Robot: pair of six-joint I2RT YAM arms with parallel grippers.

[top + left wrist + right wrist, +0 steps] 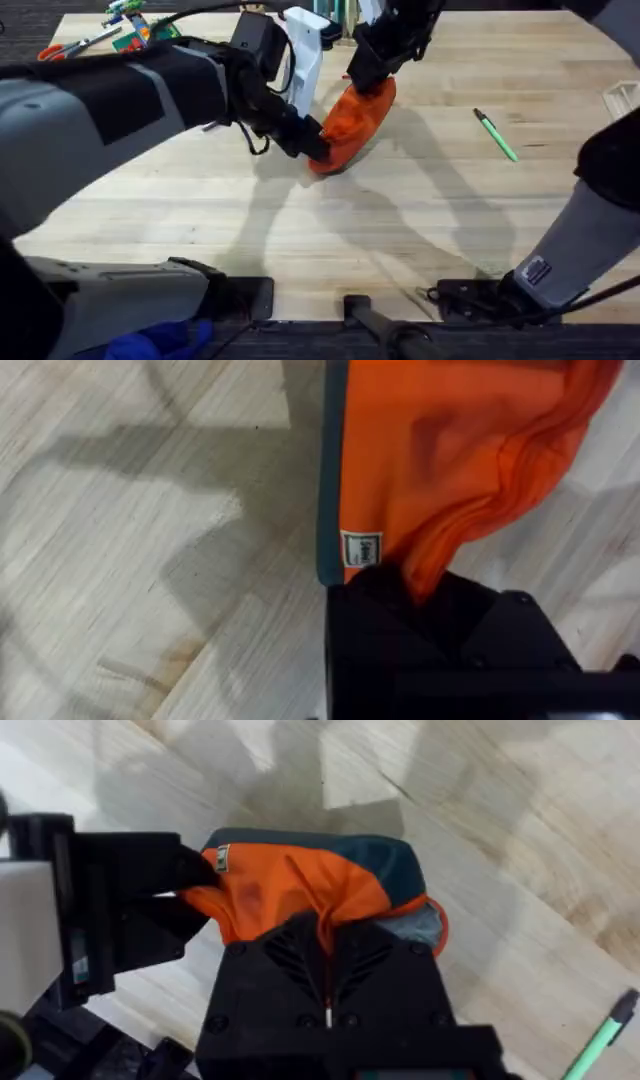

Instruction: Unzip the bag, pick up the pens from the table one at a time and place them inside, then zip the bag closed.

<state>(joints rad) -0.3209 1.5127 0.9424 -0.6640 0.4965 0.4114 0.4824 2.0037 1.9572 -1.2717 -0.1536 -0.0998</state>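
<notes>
The orange bag (355, 120) is held above the table (400, 230) at the back centre, lifted and bunched between both grippers. My left gripper (312, 146) is shut on the bag's near end; in the left wrist view the orange fabric (450, 460) with its dark grey base (331, 480) runs into the left gripper (415, 585). My right gripper (372, 78) is shut on the far top of the bag, where a strip of the bag's orange fabric (300, 885) is pinched in the right gripper (325, 935). One green pen (496, 136) lies to the right of the bag, apart from it.
Orange-handled scissors (62, 48) and colourful small items (135, 30) sit at the back left corner. The left arm's white camera mount is just behind the left gripper. Bare tabletop stretches in front of the bag and around the green pen (600, 1040).
</notes>
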